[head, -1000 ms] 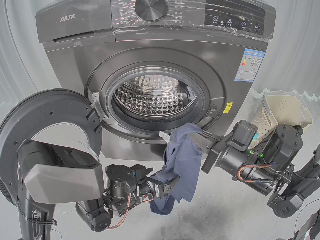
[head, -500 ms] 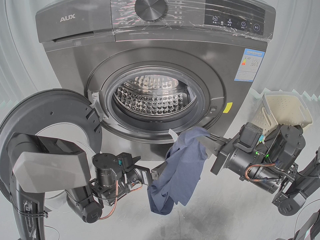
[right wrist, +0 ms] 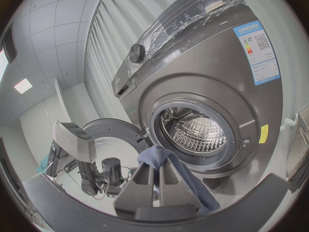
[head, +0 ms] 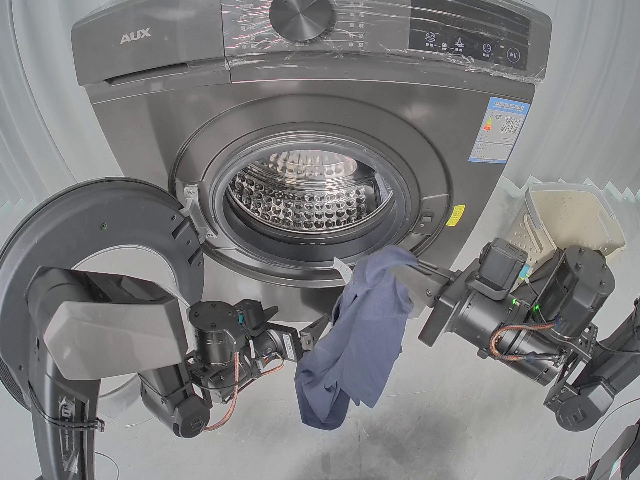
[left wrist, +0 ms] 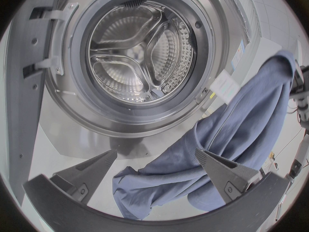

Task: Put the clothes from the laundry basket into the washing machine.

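Observation:
A blue garment point(head: 360, 341) hangs in front of the washing machine point(head: 307, 101), just below the open drum point(head: 300, 198). My right gripper point(head: 408, 278) is shut on the garment's top fold, level with the lower rim of the drum opening; in the right wrist view the gripper point(right wrist: 158, 174) pinches the cloth point(right wrist: 154, 155). My left gripper point(head: 320, 328) stands open at the garment's left edge, well above the floor. In the left wrist view its two fingers point(left wrist: 222, 168) are spread, with the garment point(left wrist: 244, 126) hanging behind the right one. The drum point(left wrist: 135, 55) holds no clothes.
The round door point(head: 100, 228) is swung fully open to the left, behind my left arm. A cream laundry basket point(head: 573, 218) stands to the right of the machine, behind my right arm. Grey floor lies below the garment.
My left gripper has drawn back to the left, off the garment's lower part. My right gripper has shifted slightly right with the garment, which now hangs from it alone.

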Controlling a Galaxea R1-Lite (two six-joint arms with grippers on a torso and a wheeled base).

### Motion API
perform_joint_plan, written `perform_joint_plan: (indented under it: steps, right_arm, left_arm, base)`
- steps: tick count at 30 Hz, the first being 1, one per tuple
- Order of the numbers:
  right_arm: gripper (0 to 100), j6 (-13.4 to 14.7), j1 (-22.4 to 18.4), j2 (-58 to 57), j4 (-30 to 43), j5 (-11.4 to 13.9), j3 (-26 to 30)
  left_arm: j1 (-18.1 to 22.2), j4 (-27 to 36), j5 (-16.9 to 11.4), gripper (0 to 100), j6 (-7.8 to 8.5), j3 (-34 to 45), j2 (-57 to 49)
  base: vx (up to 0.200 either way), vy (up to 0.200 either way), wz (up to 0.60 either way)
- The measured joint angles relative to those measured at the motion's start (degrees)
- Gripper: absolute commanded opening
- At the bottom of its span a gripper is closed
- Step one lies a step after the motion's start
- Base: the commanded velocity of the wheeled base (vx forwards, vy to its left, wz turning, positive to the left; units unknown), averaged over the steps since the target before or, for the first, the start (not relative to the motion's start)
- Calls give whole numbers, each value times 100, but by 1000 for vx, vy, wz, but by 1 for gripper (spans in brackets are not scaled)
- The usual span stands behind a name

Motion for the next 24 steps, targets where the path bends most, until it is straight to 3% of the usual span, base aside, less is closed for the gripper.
perform_joint_plan:
  steps: [16, 24]
  right_arm:
    - [0, 4, 149, 107, 5, -15, -430]
    - [0, 4, 166, 135, 5, -15, -418]
  left_arm:
    - [-545, 2, 17, 100, -26, -116, 417]
    - [-366, 0, 62, 100, -26, -373, 477]
  base:
    - [0, 0, 0]
    - [0, 0, 0]
